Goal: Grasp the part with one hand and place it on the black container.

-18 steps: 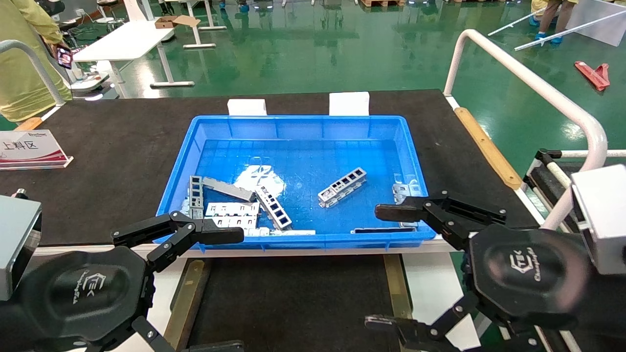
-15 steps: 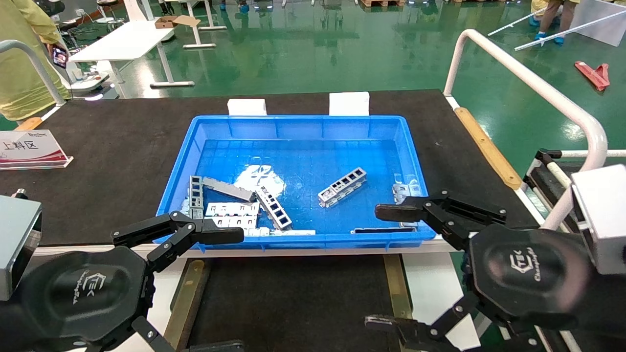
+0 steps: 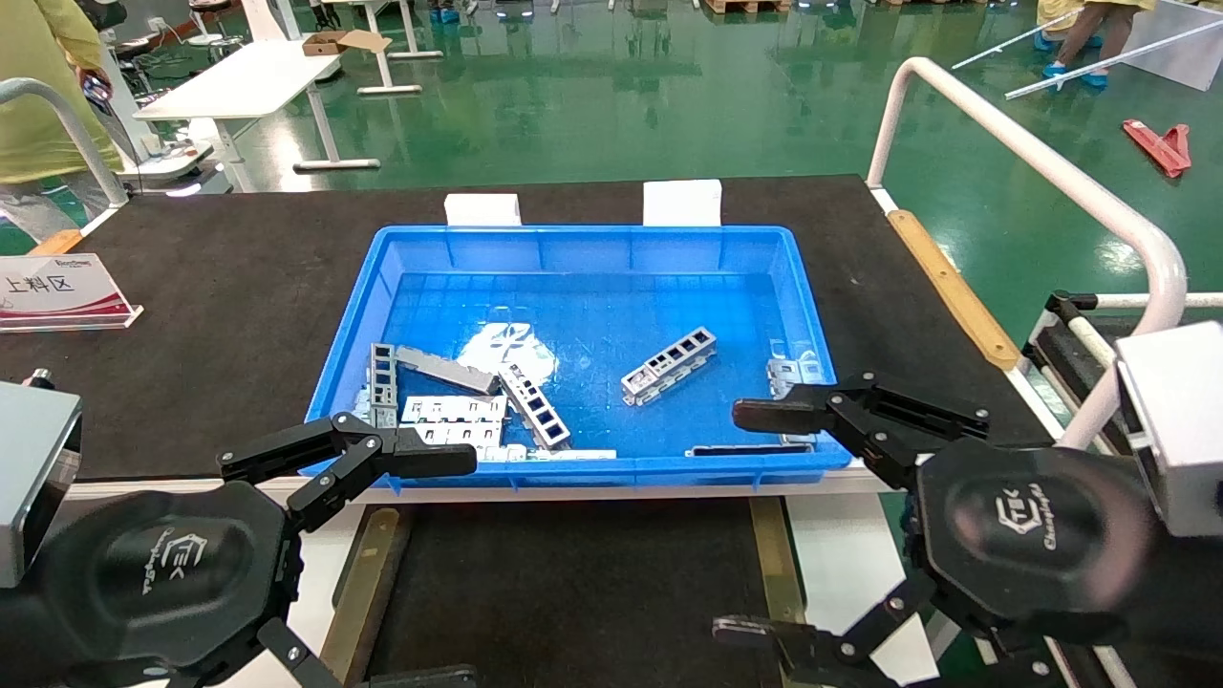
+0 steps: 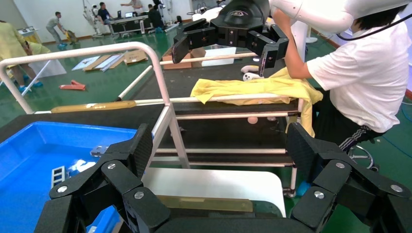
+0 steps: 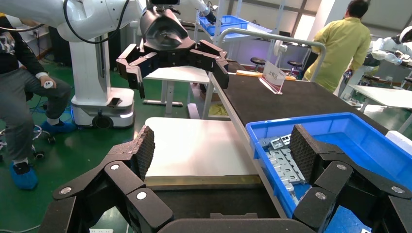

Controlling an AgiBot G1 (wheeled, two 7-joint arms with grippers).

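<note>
Both my claws stay spread and empty, left claw (image 3: 420, 564) and right claw (image 3: 764, 521) unmoved above the black container (image 3: 573, 583); the part (image 3: 669, 365) lies unshifted in the blue bin (image 3: 583, 244).

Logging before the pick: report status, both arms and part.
Left gripper open, right gripper open, both short of blue bin. Part loose in bin. Black container bare below. Nothing blocking.

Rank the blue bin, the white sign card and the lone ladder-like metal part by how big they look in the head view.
1. Blue bin, by far the largest.
2. White sign card.
3. Metal part, smallest, lying alone in the bin.

The card sits about as far off as the bin, so this order seems safe.
</note>
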